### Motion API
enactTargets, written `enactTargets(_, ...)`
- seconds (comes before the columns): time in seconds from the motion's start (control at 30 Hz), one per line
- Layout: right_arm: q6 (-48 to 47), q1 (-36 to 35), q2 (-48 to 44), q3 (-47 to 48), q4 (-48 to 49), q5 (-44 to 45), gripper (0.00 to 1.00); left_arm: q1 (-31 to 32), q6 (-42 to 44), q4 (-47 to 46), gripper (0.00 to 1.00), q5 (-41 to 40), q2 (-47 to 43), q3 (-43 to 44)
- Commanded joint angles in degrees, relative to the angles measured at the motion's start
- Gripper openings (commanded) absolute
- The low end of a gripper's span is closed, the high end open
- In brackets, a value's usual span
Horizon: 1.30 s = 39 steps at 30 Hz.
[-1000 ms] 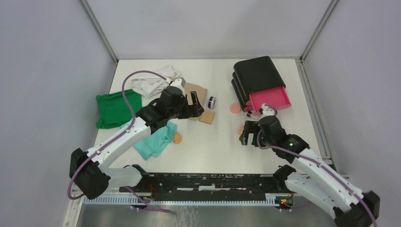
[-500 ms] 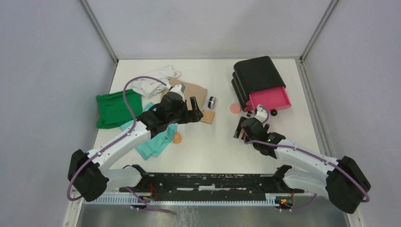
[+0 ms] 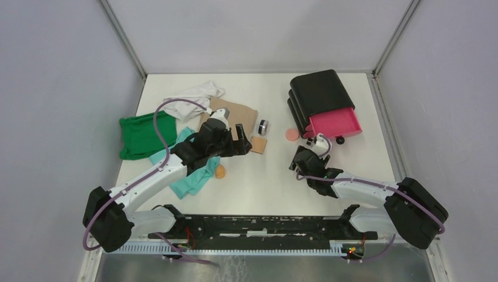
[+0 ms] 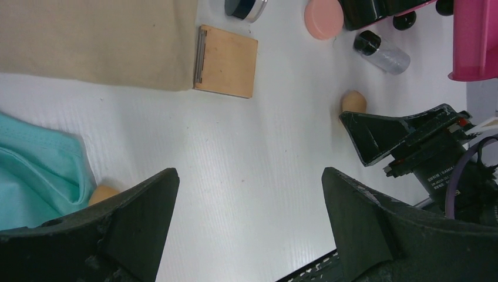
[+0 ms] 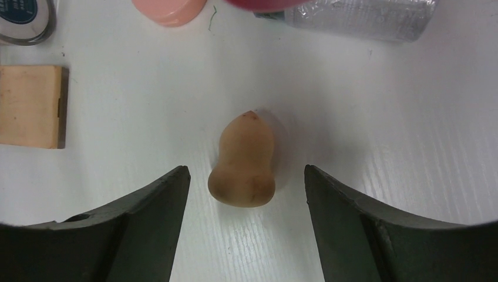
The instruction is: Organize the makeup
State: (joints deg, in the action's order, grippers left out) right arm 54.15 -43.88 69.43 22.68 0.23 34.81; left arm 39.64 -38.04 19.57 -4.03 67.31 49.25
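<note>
From above, we see the right fingers [image 3: 297, 160] low over the tabletop [image 3: 276, 182], just in front of the pink drawer [image 3: 335, 123]. The left fingers [image 3: 241, 140] hover beside the square pad [image 3: 257, 144].

On the left wrist camera, those fingers are spread wide and hold nothing. Small white print on the right arm [image 4: 446, 176] is too fine to read.

On the right wrist camera, the fingers stand well apart and empty. They straddle the tan sponge [image 5: 244, 170], which lies on its side, untouched. It sits roughly midway between the fingers, but we judge that closing could nudge this soft, rounded thing aside or squirt it out. The lettering on the jar [image 5: 23, 20] lid is cut off.
</note>
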Motion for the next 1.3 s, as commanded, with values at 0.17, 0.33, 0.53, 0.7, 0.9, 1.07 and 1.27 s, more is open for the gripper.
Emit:
enactTargets(0.17,2.7,-0.7,2.3,1.3,-0.1,3.4,0.68,0.1,-1.8,-5.5,0.99,1.3,-2.2,-3.2)
enactTargets(0.33,2.3,-0.7,2.2,1.6,-1.4,2.1,0.48,0.0,-0.8,-4.4,0.99,0.5,-2.4,-3.4)
enactTargets(0.53,-0.8,-0.8,-1.0,3.3,-4.6,-0.9,0.23,-0.2,-1.9,-3.7,0.99,1.0,-1.6,-3.2)
enactTargets(0.7,-6.3,-0.8,-6.5,5.4,-8.3,-7.5,0.21,-0.3,-2.7,-4.0,0.99,0.1,-1.7,-3.7)
enactTargets(0.9,-12.2,-0.8,-11.3,10.9,-16.9,-18.2,0.19,-1.1,-2.0,-2.0,0.99,-0.4,-0.7,-2.9)
enactTargets(1.07,-16.5,-0.8,-14.5,16.5,-20.7,-23.1,0.19,-1.7,-0.4,-3.0,0.99,1.1,-0.3,-2.6)
enactTargets(1.27,-19.9,-0.7,-16.7,24.7,-24.7,-15.3,0.2,-1.6,1.2,-2.3,0.99,1.0,0.1,-1.7)
